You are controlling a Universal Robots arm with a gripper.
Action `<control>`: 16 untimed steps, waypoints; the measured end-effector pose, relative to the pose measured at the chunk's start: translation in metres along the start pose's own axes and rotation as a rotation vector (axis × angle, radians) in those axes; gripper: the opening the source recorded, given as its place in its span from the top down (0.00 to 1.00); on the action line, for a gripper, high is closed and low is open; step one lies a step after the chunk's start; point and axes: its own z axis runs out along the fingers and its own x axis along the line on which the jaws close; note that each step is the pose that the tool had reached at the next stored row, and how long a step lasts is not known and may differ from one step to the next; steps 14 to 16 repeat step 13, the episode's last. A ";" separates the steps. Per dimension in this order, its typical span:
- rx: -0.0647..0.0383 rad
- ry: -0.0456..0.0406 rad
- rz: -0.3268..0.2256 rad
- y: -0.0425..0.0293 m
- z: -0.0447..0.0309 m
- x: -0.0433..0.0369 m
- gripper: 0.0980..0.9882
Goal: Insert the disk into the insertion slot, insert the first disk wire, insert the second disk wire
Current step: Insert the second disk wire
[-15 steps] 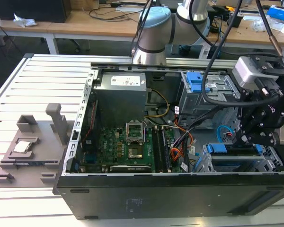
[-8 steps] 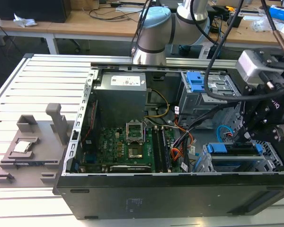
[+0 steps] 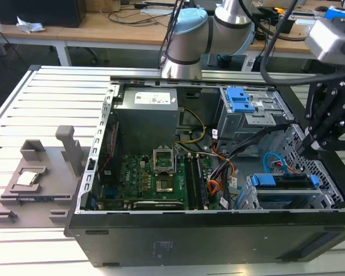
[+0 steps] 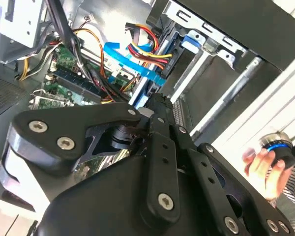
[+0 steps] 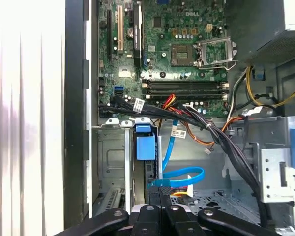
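Note:
The disk [image 3: 283,185], in its blue caddy, lies inside the insertion slot [image 3: 248,201] of the silver cage at the case's front corner on the exterior view's right. Its blue handle tab [image 5: 144,143] shows in the first wrist view beside the cage wall [image 5: 112,157]. My black gripper [image 3: 309,145] hangs just above that corner. Its fingers [image 5: 156,195] are together a little clear of the end of a flat blue disk wire [image 5: 173,173], which loops up toward the motherboard. A bundle of red, yellow and black wires [image 5: 179,190] ends close beside them. In the second wrist view the gripper [image 4: 158,101] sits by the blue wire [image 4: 132,66].
A taller grey cage with a blue latch [image 3: 240,100] stands behind the disk. Black cable bundles [image 5: 226,147] cross the case between motherboard [image 3: 155,178] and cages. A person's hand [image 4: 258,164] holds a black knob outside the case. A grey fixture [image 3: 34,178] lies on the slatted table.

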 end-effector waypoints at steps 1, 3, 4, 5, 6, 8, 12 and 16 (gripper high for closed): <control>0.000 -0.0002 0.000 0.0001 -0.0015 0.0000 0.99; 0.000 -0.0001 0.000 0.0001 -0.0018 -0.0001 0.99; 0.000 -0.0001 0.000 0.0001 -0.0018 -0.0001 0.99; 0.000 -0.0001 0.000 0.0001 -0.0018 -0.0001 0.99; 0.000 -0.0002 0.000 0.0001 -0.0018 -0.0001 0.99; 0.000 -0.0002 0.000 0.0001 -0.0018 -0.0001 0.99; 0.000 -0.0001 0.000 0.0001 -0.0019 -0.0001 0.99; 0.000 -0.0001 0.000 0.0001 -0.0019 -0.0001 0.99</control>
